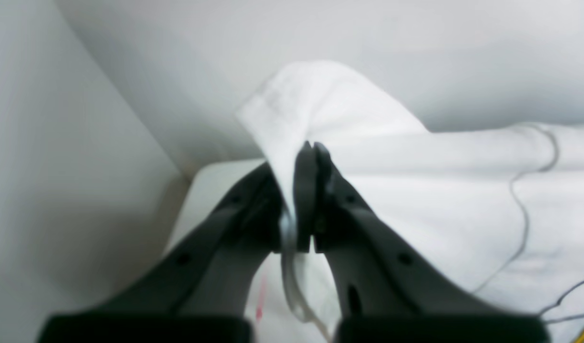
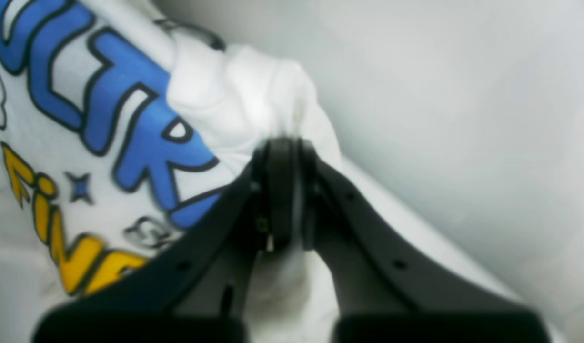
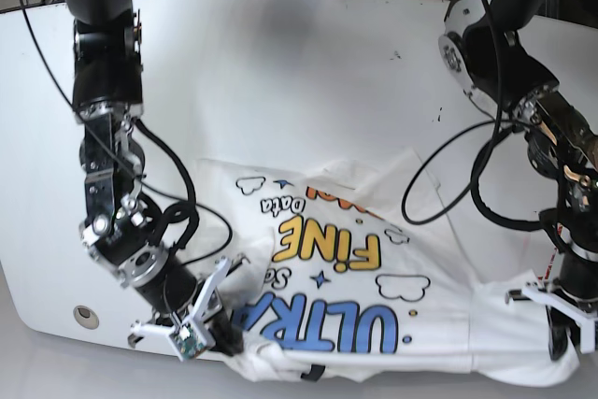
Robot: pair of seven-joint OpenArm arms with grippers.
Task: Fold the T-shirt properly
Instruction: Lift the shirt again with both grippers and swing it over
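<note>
The T-shirt [image 3: 374, 306] lay print-up across the lower middle and lower right of the base view, on the white bench [image 3: 308, 72]. Its blue and yellow lettering read upside down from that camera. The near hem ran along the bench's front edge at the bottom of the frame, and part of the cloth there seemed to reach or pass the edge.

The right hand [image 3: 210, 338], at the lower left of the base view, was closed on a bunched corner of the shirt beside the blue letters. Its wrist view showed both fingers [image 2: 280, 190] pressed together with white cloth puckered above them. The left hand [image 3: 561, 338], at the lower right, was clamped on the opposite corner. In its wrist view the fingers [image 1: 304, 190] met on a thin fold that rose to a peak above the tips, with a seam trailing down between them.

Both held corners sat at the front edge of the bench. The whole upper half of the bench, behind the shirt's crumpled far edge, lay bare and open. Loose black cables [image 3: 448, 184] hung from each arm, one looping over the shirt's right side.
</note>
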